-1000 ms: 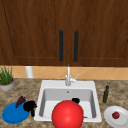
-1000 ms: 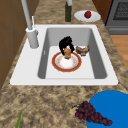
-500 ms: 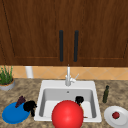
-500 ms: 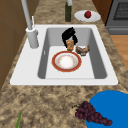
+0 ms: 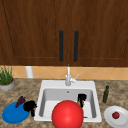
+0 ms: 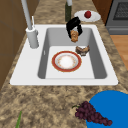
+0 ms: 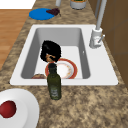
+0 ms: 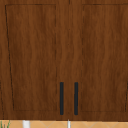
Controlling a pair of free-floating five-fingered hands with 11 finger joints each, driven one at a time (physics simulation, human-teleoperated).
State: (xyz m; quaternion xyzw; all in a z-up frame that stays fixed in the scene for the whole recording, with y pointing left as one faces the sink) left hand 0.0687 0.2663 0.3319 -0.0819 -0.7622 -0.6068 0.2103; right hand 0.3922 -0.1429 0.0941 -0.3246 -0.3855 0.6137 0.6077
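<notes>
Two hands: the right hand (image 6: 74, 26) has its fingers clenched around a brown pastry (image 6: 74, 36) above the sink (image 6: 30, 67), while the front view shows the left hand (image 5: 30, 106) at the lower left, fingers unclear.

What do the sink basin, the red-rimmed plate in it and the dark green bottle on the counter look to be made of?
The white sink basin looks like matte enamel or moulded composite: even white, no glare. The red-rimmed plate looks like glazed ceramic: a red-orange band round a pale centre. The dark green bottle looks like glass: see-through olive tint with faint highlights, though tinted plastic is possible.
</notes>
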